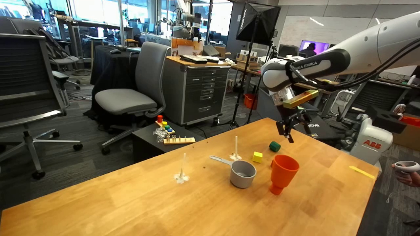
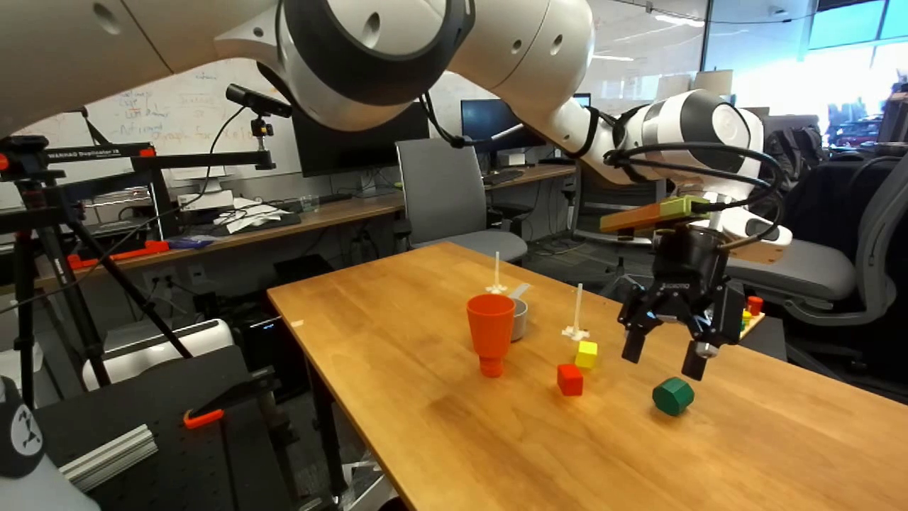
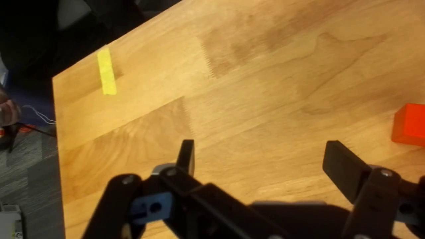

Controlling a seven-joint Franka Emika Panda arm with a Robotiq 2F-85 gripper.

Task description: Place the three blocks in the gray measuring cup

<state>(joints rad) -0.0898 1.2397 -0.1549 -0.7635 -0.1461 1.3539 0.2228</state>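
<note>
Hanging over a table (image 1: pixel 147 206) of warm, jointed wood, the black gripper (image 2: pixel 664 355) has its angular fingers (image 3: pixel 345 171) spread wide apart, grain showing between them in the wrist view. On that wood, outside the gray measuring cup (image 1: pixel 242 179), lie a dark green block (image 2: pixel 672 396) with flat facets and, near each other, a yellow block (image 2: pixel 587 354) and a red block (image 2: pixel 569 380), both cube-like. The gray measuring cup is round and smooth, standing upright with its mouth up and a slim handle (image 1: pixel 220 159) jutting out. Near it a red-orange cup (image 2: pixel 491 330) flares from a narrow foot to a wide rim, covering part of the gray one in an exterior view. Two thin pale rods (image 1: pixel 236 146), well apart, rise from crumpled whitish bases (image 1: pixel 181 178), one of them near the handle. A flat yellow strip (image 1: pixel 361 172) lies by the table's edge. Beyond the table stand a gray office chair (image 1: pixel 126 99) and a low black stand (image 1: pixel 147 150) carrying a wooden board (image 1: pixel 179 141) with upright pegs.
</note>
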